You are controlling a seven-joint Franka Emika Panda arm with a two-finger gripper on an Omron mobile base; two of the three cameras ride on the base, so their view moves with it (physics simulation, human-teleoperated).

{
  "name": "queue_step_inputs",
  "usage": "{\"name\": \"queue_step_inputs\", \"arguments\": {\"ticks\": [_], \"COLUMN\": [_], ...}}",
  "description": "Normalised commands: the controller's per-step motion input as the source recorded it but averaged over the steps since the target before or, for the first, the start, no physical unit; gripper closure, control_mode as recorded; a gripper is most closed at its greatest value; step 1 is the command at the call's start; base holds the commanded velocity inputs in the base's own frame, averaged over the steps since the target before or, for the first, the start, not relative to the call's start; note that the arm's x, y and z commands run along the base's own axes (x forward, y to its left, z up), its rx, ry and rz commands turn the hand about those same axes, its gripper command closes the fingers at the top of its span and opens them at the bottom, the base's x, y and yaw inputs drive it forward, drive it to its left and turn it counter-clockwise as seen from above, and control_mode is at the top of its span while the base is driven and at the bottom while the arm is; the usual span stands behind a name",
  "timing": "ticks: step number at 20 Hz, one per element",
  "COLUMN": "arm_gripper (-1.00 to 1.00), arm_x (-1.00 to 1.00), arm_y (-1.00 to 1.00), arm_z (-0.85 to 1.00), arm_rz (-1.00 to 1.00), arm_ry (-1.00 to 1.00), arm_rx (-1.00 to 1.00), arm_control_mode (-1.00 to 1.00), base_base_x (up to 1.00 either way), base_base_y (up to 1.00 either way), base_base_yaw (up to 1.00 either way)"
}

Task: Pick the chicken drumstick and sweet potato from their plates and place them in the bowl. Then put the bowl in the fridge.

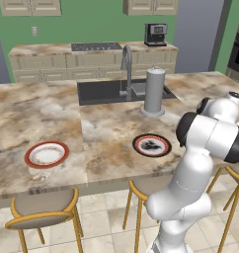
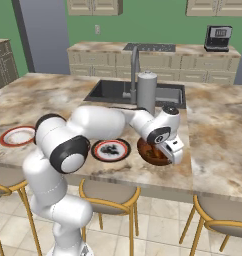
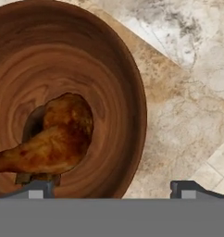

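The worktop [image 2: 213,145] is carrying the bowl [image 2: 151,153] near its front edge, and the drumstick [image 3: 51,141] is lying inside it. The gripper [image 3: 112,189] is hovering above, jaws wide and empty. Judged next: the bowl's rim is being approached squarely. Nearby, two plates [image 1: 47,154] are sitting; a canister [image 1: 154,92] is standing behind.

Even, bright, flat rendered light with no clear source and no glare. The sweet potato lies under the drumstick [image 3: 49,141] inside the bowl [image 3: 127,83]. All views look slightly soft and low-resolution, edges undistorted.
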Motion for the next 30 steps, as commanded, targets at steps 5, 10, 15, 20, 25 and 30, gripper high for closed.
{"name": "queue_step_inputs", "arguments": {"ticks": [5, 10, 15, 20, 25, 30], "arm_gripper": [-1.00, -1.00, -1.00, -1.00, 1.00, 1.00], "arm_x": [0.00, 0.06, 0.16, 0.05, 0.00, 0.00], "arm_y": [-0.02, -0.02, -0.03, -0.04, 0.00, 0.01], "arm_z": [-0.28, -0.25, -0.20, -0.20, -0.17, -0.02], "arm_rz": [0.00, 0.00, 0.00, 0.00, 0.00, -0.02], "arm_ry": [0.07, 0.04, 0.00, 0.02, 0.04, 0.00], "arm_rx": [0.01, 0.01, 0.03, 0.05, 0.03, 0.04], "arm_control_mode": [-1.00, -1.00, -1.00, -1.00, -1.00, -1.00], "base_base_x": [0.00, 0.00, 0.00, 0.00, 0.00, 0.00], "base_base_y": [0.00, 0.00, 0.00, 0.00, 0.00, 0.00], "base_base_yaw": [0.00, 0.00, 0.00, 0.00, 0.00, 0.00]}}
